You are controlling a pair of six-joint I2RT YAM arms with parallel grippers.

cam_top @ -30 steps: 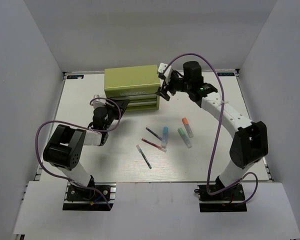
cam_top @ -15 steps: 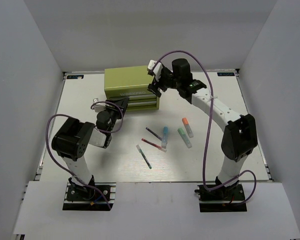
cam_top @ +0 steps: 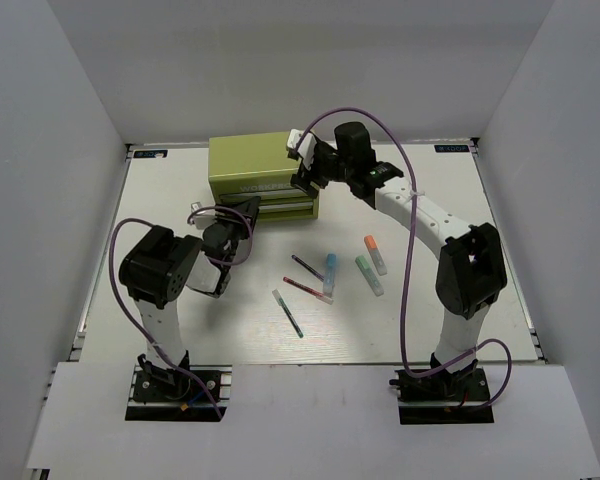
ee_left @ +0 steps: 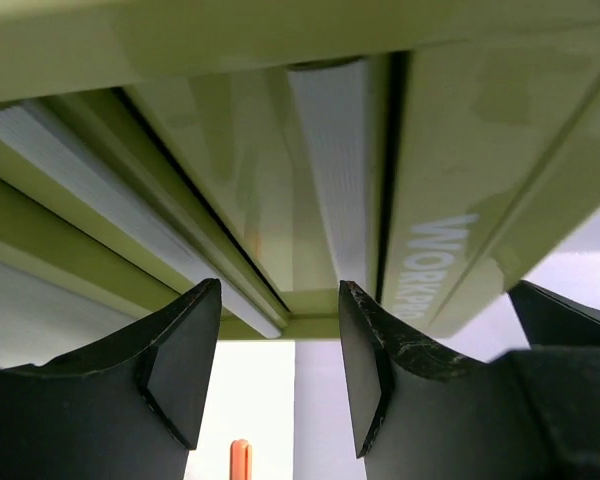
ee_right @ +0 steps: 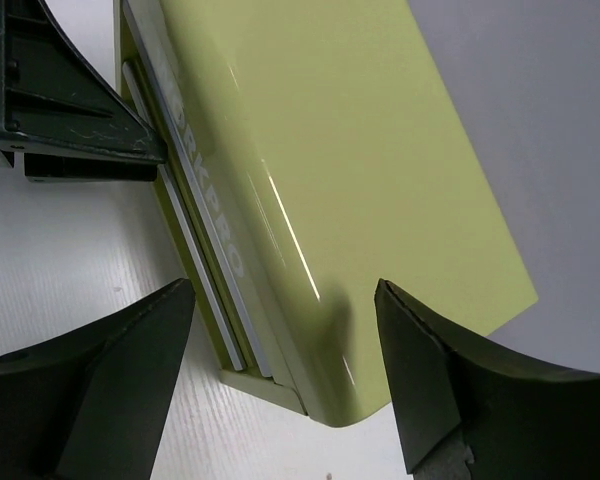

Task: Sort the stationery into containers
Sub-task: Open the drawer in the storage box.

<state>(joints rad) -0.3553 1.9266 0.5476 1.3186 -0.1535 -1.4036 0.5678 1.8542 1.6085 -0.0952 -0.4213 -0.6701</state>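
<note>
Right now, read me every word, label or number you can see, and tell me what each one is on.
"WORKPRO": pale lettering on the front of the olive-green metal tool chest.
Two small dark corner labels at the far edge of the white table: too blurred to read.
Nothing else is readable.

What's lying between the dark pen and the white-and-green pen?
The red pen lies slantwise on the table between the dark pen and the white-green pen. The top external view shows it.

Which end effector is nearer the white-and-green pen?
Left. The left end effector sits at the tool chest's drawer fronts, beyond the white-and-green pen; the right end effector hovers farther back, over the chest's right end.
</note>
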